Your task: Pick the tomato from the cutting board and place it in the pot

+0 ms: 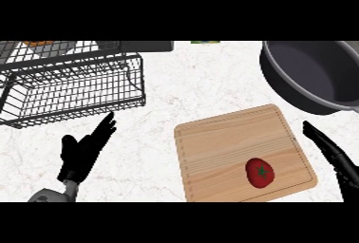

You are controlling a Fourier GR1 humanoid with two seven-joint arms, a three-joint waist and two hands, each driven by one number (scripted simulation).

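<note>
A red tomato point(260, 172) with a green stem lies on the near right part of the wooden cutting board point(224, 142). The dark grey pot point(308, 71) stands at the far right of the counter, beyond the board. My right hand point(335, 156) shows at the right edge, fingers straight and pointing up-left, to the right of the board and apart from the tomato. My left hand point(84, 152) rests open at the lower left, fingers up, well left of the board.
A black wire dish rack point(70, 85) fills the far left of the white marble counter, just beyond my left hand. A small green and yellow object point(204, 42) peeks in at the top edge.
</note>
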